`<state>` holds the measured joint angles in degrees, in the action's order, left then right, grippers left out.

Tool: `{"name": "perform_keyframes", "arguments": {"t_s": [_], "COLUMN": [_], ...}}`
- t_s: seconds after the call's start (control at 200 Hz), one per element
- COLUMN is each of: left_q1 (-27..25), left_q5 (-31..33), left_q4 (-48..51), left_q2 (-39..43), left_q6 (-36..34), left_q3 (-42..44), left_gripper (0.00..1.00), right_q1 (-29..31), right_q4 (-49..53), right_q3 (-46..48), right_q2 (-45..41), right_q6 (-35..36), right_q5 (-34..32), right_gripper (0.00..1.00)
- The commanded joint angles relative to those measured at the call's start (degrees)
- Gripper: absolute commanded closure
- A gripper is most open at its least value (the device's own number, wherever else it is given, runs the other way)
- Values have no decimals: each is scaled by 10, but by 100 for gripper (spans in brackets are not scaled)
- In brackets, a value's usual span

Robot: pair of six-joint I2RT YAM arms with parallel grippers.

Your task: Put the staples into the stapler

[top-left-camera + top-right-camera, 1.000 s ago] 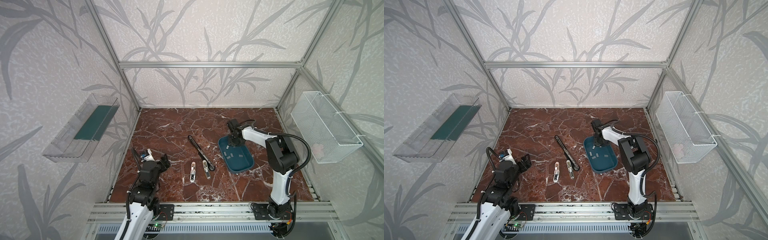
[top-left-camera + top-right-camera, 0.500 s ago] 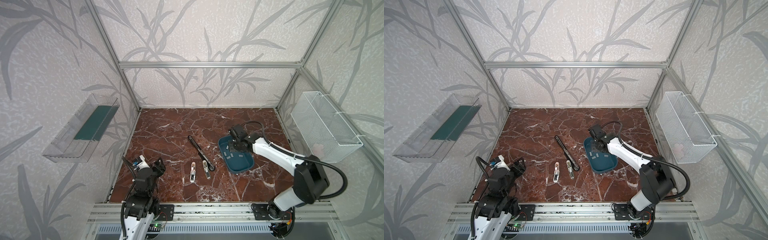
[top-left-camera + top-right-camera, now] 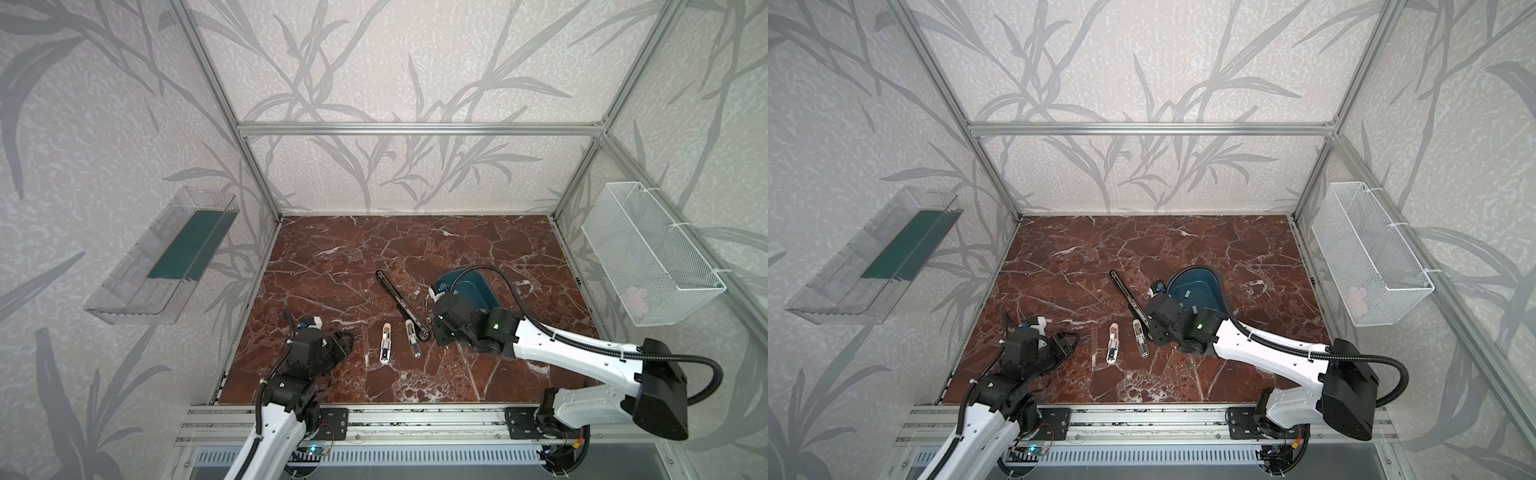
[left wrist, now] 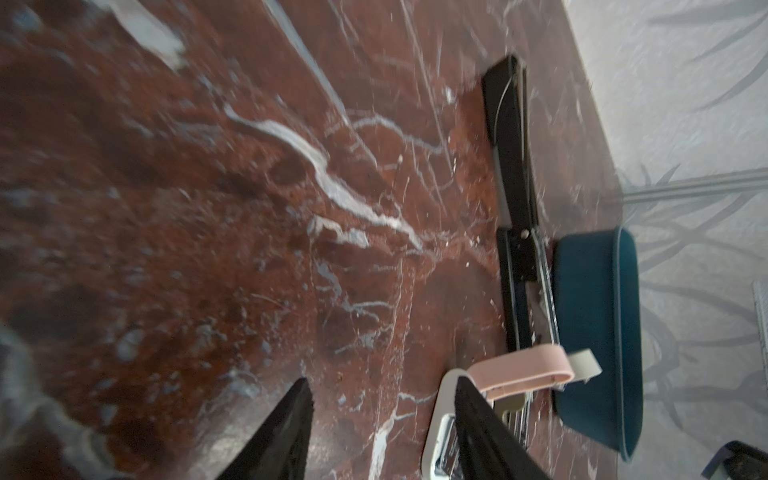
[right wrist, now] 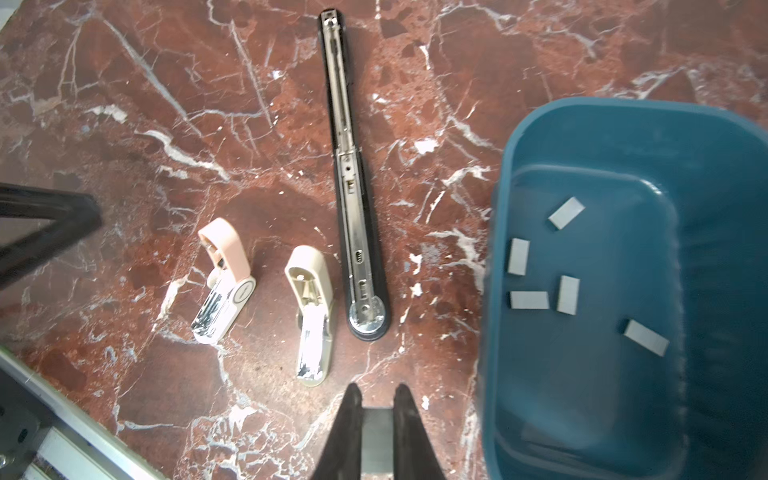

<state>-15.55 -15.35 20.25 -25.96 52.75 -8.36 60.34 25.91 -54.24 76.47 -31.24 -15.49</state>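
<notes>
Three staplers lie open on the marble: a long black one, a beige one and a pink-and-white one. Several grey staples lie in the blue tray. My right gripper hovers between the tray and the beige stapler, shut on one grey staple strip. In both top views it sits by the black stapler's hinge end. My left gripper is open and empty, low over the marble just left of the pink stapler.
A clear plastic bin hangs on the left wall and a white wire basket on the right wall. An aluminium rail runs along the table's front edge. The right arm's cable arches over the tray.
My right gripper has left the tray and come forward-left toward the staplers with the strip. The left gripper's jaws have narrowed and it has shifted slightly toward the pink stapler.
</notes>
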Motion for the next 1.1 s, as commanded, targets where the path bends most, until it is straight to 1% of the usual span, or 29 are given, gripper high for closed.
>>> {"name": "perform_keyframes", "arguments": {"t_s": [0.0,0.09,0.23,0.44,0.54,0.8,0.94,1.095], "left_q1": [-51,-92,-127,-162,-181,-227,-250,-290], "left_q5": [6,37,47,72,80,89,100,118], "left_q4": [-85,-97,-116,-109,-113,-160,-174,-183], "left_q2": [-27,-31,-18,-4,-26,-134,-156,-175], "left_q6": [28,41,72,81,82,79,83,91], "left_q3": [18,24,52,56,58,42,40,34], "left_gripper": [46,48,56,56,56,60,60,60], "right_q1": [13,14,15,15,15,15,15,15], "right_q4": [-31,-36,-40,-52,-58,-75,-79,-82], "right_q3": [11,19,20,16,13,16,16,16], "right_q2": [1,0,-1,7,11,13,13,13], "right_q6": [-26,-32,-33,-28,-28,-25,-23,-22], "right_q5": [-11,-13,-14,-15,-11,-13,-15,-19], "right_gripper": [86,86,86,86,86,85,84,84]}}
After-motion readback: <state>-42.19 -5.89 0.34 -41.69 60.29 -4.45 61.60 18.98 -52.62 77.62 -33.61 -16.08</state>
